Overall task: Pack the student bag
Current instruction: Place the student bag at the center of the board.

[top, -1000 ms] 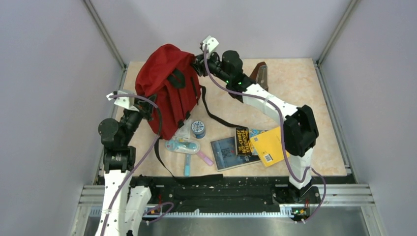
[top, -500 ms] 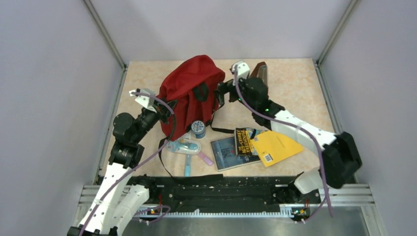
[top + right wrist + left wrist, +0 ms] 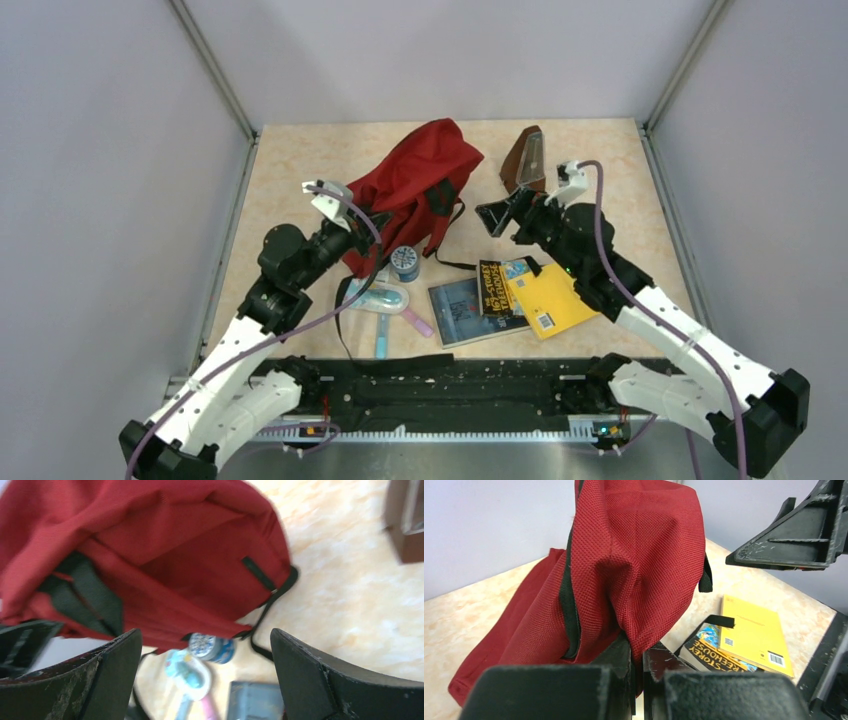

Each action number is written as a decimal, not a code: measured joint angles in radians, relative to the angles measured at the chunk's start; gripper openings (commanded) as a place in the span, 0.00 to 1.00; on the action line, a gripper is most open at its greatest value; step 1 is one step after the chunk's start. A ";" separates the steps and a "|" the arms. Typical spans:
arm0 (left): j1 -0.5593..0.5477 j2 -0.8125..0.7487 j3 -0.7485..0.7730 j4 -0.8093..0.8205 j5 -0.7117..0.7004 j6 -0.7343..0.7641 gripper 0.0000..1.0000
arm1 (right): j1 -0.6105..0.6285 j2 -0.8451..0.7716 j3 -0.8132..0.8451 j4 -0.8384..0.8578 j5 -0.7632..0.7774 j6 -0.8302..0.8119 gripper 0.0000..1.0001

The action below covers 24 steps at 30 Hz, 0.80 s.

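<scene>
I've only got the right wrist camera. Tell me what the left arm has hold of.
Observer: The left jaws are shut on a fold of the student bag, at its left side.
Operator: List what lies right of the blue tin, out of my frame.
Observer: A yellow book lies flat there, overlapping a black-covered book.
Operator: I see one brown corner. Say what it is.
Observer: A brown metronome, upright, just beyond the open right jaws toward the far edge and apart from the bag.
</scene>
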State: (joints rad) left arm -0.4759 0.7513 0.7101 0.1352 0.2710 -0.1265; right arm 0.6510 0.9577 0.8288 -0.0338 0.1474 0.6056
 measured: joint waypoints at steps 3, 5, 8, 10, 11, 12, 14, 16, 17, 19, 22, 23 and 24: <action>-0.043 0.029 0.013 -0.006 -0.003 0.003 0.00 | 0.000 -0.063 -0.065 0.052 -0.069 0.129 0.98; -0.073 0.046 0.020 -0.012 -0.009 0.010 0.00 | 0.000 -0.080 -0.098 0.099 -0.110 0.200 0.99; -0.123 0.061 0.024 -0.023 -0.018 0.027 0.00 | 0.001 -0.077 -0.118 0.149 -0.153 0.274 0.99; -0.151 0.072 0.028 -0.033 -0.019 0.035 0.00 | 0.003 -0.070 -0.122 0.182 -0.170 0.309 0.99; -0.166 0.080 0.031 -0.037 -0.020 0.041 0.00 | 0.006 -0.065 -0.122 0.197 -0.175 0.322 0.99; -0.179 0.089 0.033 -0.040 -0.021 0.045 0.02 | 0.008 -0.059 -0.122 0.215 -0.178 0.334 0.99; -0.205 0.110 0.039 -0.046 -0.021 0.053 0.04 | 0.009 -0.045 -0.122 0.253 -0.185 0.351 0.99; -0.230 0.130 0.044 -0.053 -0.019 0.064 0.06 | 0.010 -0.023 -0.122 0.284 -0.195 0.360 0.99; -0.248 0.144 0.049 -0.061 -0.019 0.075 0.07 | 0.010 -0.008 -0.122 0.295 -0.200 0.362 0.98; -0.278 0.165 0.058 -0.083 -0.019 0.090 0.12 | 0.010 0.024 -0.122 0.307 -0.203 0.366 0.93; -0.321 0.196 0.070 -0.112 -0.030 0.114 0.35 | 0.010 0.058 -0.124 0.316 -0.205 0.366 0.73; -0.332 0.203 0.074 -0.122 -0.031 0.121 0.42 | 0.010 0.059 -0.134 0.330 -0.203 0.367 0.67; -0.344 0.208 0.078 -0.135 -0.033 0.125 0.48 | 0.010 0.056 -0.150 0.343 -0.200 0.365 0.58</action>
State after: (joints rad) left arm -0.8196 0.9588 0.7883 0.0006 0.2382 -0.0013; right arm 0.6605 1.0142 0.6792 0.3092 -0.0528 0.9707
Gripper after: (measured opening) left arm 0.307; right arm 0.777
